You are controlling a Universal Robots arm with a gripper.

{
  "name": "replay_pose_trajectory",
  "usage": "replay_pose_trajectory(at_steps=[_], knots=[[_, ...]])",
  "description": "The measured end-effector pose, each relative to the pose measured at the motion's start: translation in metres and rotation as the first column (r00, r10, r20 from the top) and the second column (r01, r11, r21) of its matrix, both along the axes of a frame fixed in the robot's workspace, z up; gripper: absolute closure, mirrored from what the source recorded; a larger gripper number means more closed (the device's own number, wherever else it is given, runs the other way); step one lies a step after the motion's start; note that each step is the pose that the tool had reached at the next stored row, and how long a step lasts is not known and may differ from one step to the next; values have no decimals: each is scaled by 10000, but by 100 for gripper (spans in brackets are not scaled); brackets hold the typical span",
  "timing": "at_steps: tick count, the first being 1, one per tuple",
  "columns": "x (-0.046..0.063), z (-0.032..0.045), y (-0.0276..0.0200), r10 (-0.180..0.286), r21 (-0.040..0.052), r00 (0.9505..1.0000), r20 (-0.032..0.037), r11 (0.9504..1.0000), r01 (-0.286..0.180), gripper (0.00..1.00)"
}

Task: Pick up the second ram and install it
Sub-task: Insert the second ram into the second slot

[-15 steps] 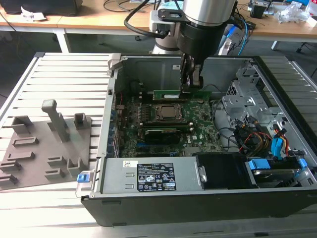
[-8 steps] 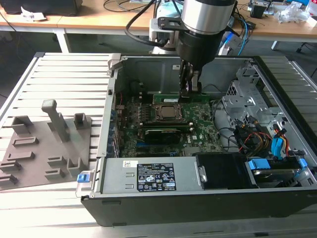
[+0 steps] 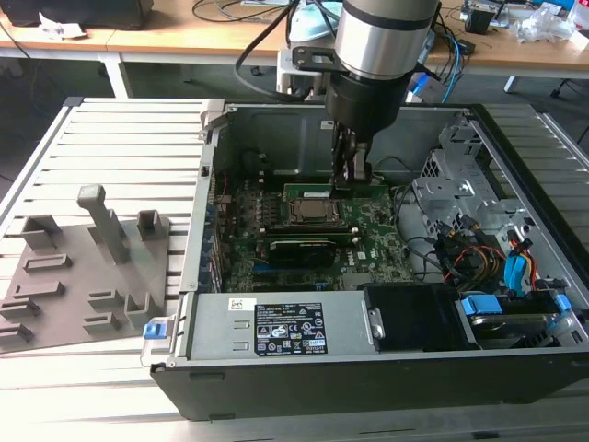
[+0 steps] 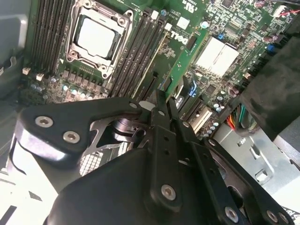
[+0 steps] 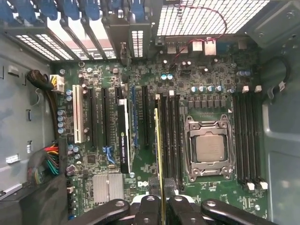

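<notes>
In the first wrist view the gripper (image 5: pixel 161 200) is closest to you, its black fingers clamped together on the second ram (image 5: pixel 159 140). The ram runs away from them edge-on as a thin green line. It sits just beside the processor socket (image 5: pixel 209 147), parallel to the socket's edge and over the row of memory slots (image 5: pixel 174 131) on that side. You cannot tell from here whether it is already pressed home or just above its slot.

In the exterior view the arm reaches straight down into the open computer case (image 3: pixel 276 138), with the stick upright beside the socket.

Treat the ram as light, thin and stiff (and easy to damage, I would judge). It should not sag in the grip, but it could crack or skew if pushed unevenly. The safest hold looks like the one you have, on the flat faces near the middle of the top edge, clear of the contact edge.
</notes>
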State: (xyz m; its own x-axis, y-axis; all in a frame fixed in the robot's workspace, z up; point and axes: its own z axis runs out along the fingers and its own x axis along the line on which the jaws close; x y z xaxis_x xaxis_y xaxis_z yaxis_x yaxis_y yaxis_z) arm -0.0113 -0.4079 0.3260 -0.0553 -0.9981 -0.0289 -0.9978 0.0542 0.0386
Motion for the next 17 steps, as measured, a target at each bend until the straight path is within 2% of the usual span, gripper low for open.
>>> replay_pose_trajectory(at_steps=[2, 5, 13, 16, 17], knots=[[0, -41, 0, 0, 1, 10000, 1, 10000, 0, 86], [0, -145, 0, 0, 0, 10000, 0, 10000, 0, 86], [0, -252, 1, -1, 0, 10000, 0, 10000, 1, 86], [-3, -267, 40, 0, 0, 10000, 0, 10000, 0, 86], [-4, -274, 99, -1, 1, 10000, 0, 10000, 1, 86]])
